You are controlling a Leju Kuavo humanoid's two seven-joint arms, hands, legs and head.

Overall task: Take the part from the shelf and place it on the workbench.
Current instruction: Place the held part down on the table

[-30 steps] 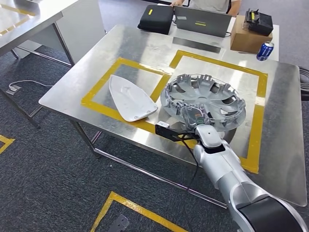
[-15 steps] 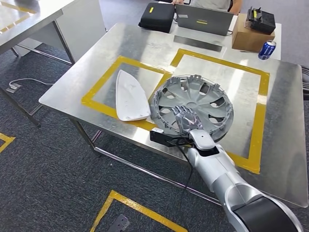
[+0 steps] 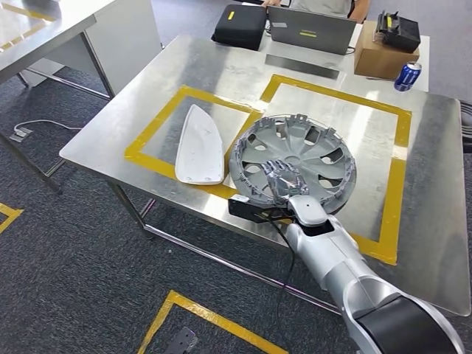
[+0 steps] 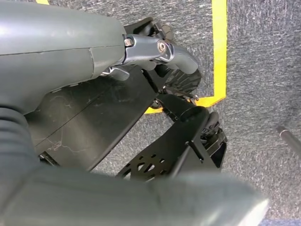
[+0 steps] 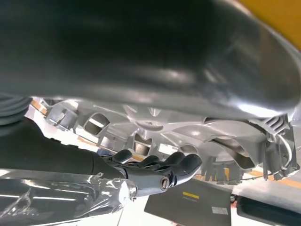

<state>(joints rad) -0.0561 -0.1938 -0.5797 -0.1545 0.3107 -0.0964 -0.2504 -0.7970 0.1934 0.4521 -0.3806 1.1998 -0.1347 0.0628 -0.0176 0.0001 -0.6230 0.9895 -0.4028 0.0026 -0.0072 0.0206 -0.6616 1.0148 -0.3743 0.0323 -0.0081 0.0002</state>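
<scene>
The hubcap (image 3: pixel 295 158) lies flat near the counter (image 3: pixel 434 221) front edge. Right robot hand (image 3: pixel 284 181) grips its rim; release comes next.

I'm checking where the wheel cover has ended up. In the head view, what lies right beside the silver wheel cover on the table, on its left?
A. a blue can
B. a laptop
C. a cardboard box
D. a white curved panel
D: the white curved panel lies just left of the wheel cover, inside the yellow tape; the can, box and laptop sit at the table's far edge.
</scene>
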